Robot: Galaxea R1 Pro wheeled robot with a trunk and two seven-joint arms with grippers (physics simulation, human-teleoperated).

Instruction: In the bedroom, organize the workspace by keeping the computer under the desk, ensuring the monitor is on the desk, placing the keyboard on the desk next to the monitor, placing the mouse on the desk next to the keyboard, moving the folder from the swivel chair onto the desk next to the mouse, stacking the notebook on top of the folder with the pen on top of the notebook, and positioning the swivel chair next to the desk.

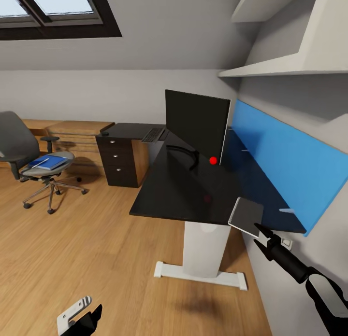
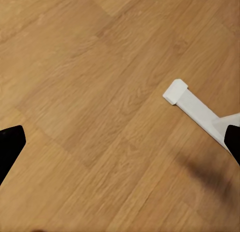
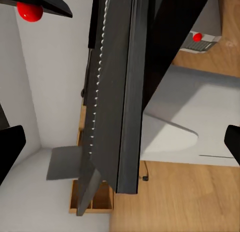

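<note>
- The counter (image 1: 188, 191), a glossy black L-shaped top on a white leg, fills the middle of the head view, with black drawers at its far left end toward 10 o'clock.
- The monitor (image 1: 195, 126) stands upright on the counter at about 12 o'clock from the picture's centre, black screen facing the camera, a red dot at its lower right corner.
- The swivel chair (image 1: 29, 155) sits well apart from the counter, out at 9 o'clock on the wooden floor (image 1: 87, 259).
- The folder (image 1: 48, 162), bright blue, lies flat on the chair's seat; a thin pale stick on it may be the pen, but it is too small to be sure.
- The keyboard (image 1: 152, 134) rests on the far wing of the counter, just left of the monitor's stand.
- The notebook (image 1: 246, 216), a small grey slab, lies tilted at the counter's near right corner, around 4 o'clock, its edge past the rim.
- The right gripper (image 1: 263, 237) hangs just below the notebook with jaws parted, holding nothing.
- The left gripper (image 1: 84, 316) hangs low at 7 o'clock over bare floor, jaws wide apart and empty in the left wrist view.
- The mouse (image 1: 104, 133) is a tiny dark shape on the drawer end of the counter.
</note>
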